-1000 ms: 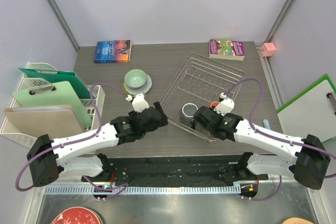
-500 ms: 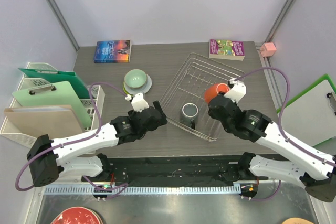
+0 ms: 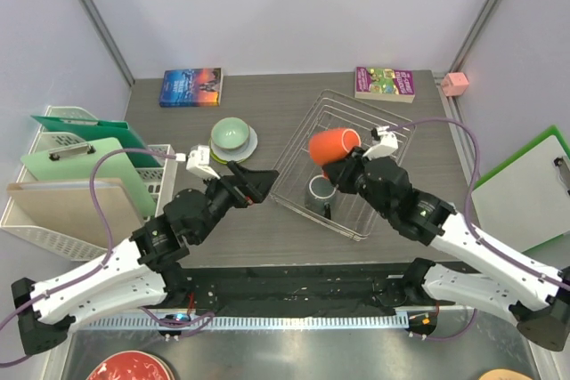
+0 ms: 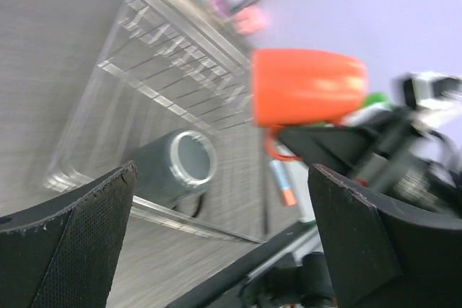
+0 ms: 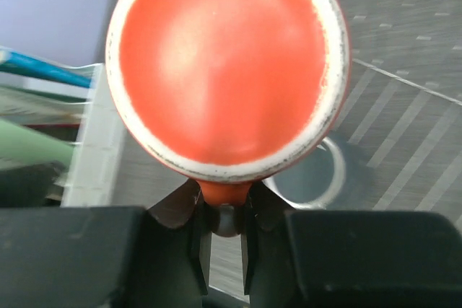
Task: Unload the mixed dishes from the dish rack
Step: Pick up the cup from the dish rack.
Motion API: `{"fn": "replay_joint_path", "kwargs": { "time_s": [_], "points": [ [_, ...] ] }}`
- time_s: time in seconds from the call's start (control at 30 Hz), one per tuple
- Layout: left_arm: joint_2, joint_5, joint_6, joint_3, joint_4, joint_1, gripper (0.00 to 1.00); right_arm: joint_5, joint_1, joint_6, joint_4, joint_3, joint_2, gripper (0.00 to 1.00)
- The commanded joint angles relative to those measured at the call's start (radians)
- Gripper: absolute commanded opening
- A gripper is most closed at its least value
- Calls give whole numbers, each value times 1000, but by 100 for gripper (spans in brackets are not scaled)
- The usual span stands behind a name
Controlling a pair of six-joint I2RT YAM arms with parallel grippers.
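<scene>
Top external, dish rack holding 1 grey mug, right jaws gripping orange mug by handle, left jaws wide.

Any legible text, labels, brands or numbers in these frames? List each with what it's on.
None can be read.
Cover print on the blue-covered book: too small to read.
Cover print on the purple-and-green book: too small to read from above, blurred in the left wrist view.
The orange mug and grey mug: no visible marking.
</scene>
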Motion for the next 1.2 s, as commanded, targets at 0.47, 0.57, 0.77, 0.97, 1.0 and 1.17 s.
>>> {"fn": "replay_joint_path", "kwargs": {
  "time_s": [0.47,0.57,0.77,0.97,1.0,1.17],
  "points": [
    [-134,122,136,-102,258,9,100,-692,-88,381,1062,-124,295,1],
    [-119,116,141,-101,261,10,100,-725,-86,391,1097,-133,317,1],
    [-80,116,136,-102,272,16,100,-792,-83,385,1141,-169,300,1],
    [-70,113,132,-109,299,32,98,-847,-78,368,1146,-187,265,1],
    [-74,101,133,-107,296,35,97,-849,-77,366,1146,-199,260,1],
    [-106,65,175,-93,282,35,95,-840,-75,360,1134,-239,225,1]
  ]
}}
